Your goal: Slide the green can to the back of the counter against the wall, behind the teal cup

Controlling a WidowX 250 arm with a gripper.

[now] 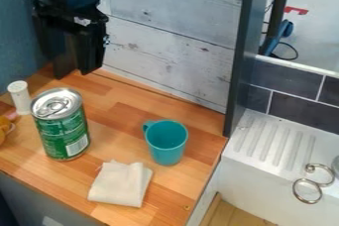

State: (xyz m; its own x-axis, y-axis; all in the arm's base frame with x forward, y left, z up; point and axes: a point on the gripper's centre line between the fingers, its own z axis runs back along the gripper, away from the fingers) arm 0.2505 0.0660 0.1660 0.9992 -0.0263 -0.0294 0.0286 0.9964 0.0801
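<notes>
Hanging over back left of wooden counter [122, 128], gripper [73, 75] holds nothing visible; cannot tell how wide; nearby green can [63, 131] stands upright on flat base; teal cup [167, 145] upright, handle towards can; cloth [120, 185] lies folded.

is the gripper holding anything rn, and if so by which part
Nothing is held: the gripper hangs beyond the green can, with no thing between its fingers.

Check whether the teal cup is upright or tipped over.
Upright: the teal cup stands on its base with its rim facing up.
</notes>
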